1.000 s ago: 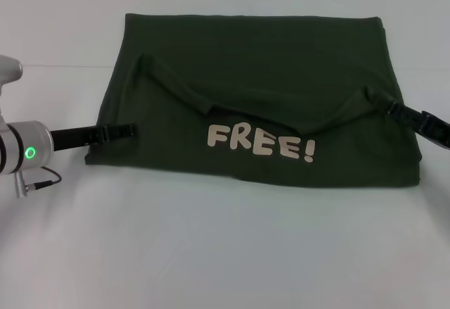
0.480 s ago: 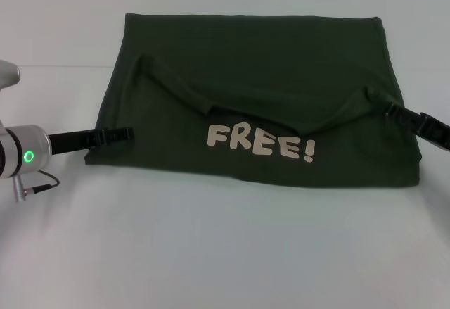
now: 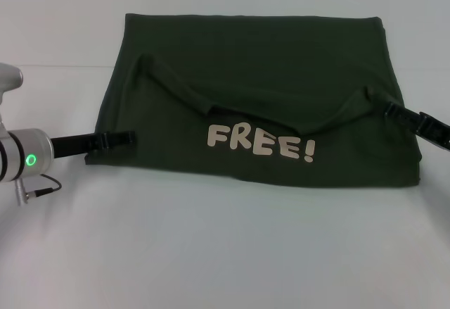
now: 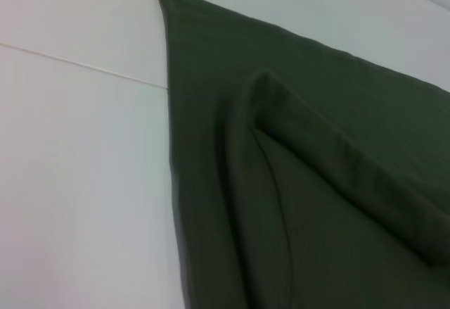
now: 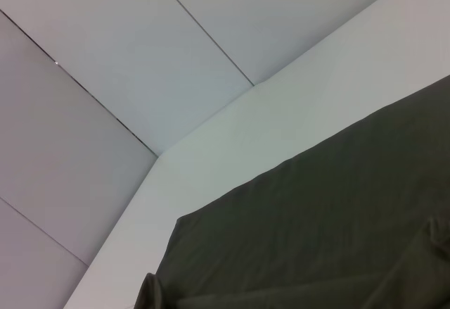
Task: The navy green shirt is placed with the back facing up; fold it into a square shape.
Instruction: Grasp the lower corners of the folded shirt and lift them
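The navy green shirt (image 3: 253,62) lies on the white table, its near part folded back so the pale "FREE!" lettering (image 3: 260,143) faces up. My left gripper (image 3: 121,139) rests low at the shirt's left edge, apart from the folded flap's left corner (image 3: 145,61). At the right edge, my right gripper (image 3: 391,109) is open just short of the flap's right corner (image 3: 369,94). The left wrist view shows the shirt's left edge and a fold ridge (image 4: 309,147). In the right wrist view, plain shirt cloth (image 5: 337,210) lies on the table.
The white table (image 3: 225,253) spreads in front of the shirt and to both sides. A seam line (image 3: 56,66) crosses the table at the back left. Pale wall panels (image 5: 105,55) rise behind the table's far edge.
My left arm has drifted slightly toward me along the shirt's left edge. The right gripper has stayed still. The shirt has not visibly moved.
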Tool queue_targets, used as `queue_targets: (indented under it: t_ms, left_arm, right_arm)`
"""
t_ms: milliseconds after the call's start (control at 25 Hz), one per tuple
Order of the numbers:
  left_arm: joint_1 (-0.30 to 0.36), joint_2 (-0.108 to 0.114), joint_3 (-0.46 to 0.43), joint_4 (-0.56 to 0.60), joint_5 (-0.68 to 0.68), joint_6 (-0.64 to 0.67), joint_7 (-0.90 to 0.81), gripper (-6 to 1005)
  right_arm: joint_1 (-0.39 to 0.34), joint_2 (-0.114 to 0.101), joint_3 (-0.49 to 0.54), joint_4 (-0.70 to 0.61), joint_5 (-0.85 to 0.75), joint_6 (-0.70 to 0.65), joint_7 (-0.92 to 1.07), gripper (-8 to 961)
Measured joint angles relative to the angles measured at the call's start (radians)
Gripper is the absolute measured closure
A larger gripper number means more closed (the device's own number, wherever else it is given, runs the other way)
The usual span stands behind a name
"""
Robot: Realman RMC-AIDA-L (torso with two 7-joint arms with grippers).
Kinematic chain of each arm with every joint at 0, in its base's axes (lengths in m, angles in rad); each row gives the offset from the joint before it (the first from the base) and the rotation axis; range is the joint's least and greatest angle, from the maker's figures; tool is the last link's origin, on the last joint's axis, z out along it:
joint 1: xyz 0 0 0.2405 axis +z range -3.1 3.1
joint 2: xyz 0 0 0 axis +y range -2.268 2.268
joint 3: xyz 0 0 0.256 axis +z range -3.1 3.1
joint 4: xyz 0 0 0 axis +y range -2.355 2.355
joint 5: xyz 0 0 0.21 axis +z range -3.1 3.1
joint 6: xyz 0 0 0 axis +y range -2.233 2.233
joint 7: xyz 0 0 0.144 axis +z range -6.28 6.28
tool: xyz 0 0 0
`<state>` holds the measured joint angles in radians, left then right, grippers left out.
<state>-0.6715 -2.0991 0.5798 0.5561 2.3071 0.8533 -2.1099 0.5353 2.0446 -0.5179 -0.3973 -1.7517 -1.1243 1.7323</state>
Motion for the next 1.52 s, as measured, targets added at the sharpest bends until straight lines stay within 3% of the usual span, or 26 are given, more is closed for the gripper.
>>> queue_targets:
  t_ms: [360, 600, 800, 1520]
  left_arm:
    - [-0.007, -0.001, 0.035, -0.011, 0.0, 0.001, -0.003, 126]
    - [-0.006, -0.013, 0.041, 0.013, -0.001, -0.013, 0.001, 127]
    - [-0.006, -0.01, 0.046, 0.016, 0.003, -0.026, 0.006, 224]
    - [-0.012, -0.007, 0.074, 0.018, 0.026, -0.028, 0.005, 903]
  right_arm:
    - [0.0, 0.002, 0.004, 0.0, 0.0, 0.0, -0.002, 24]
    - [0.001, 0.002, 0.004, 0.0, 0.0, 0.002, -0.002, 25]
    - [0.003, 0.002, 0.0, 0.0, 0.0, 0.013, 0.0, 25]
    - [0.003, -0.002, -0.013, 0.0, 0.0, 0.005, 0.008, 25]
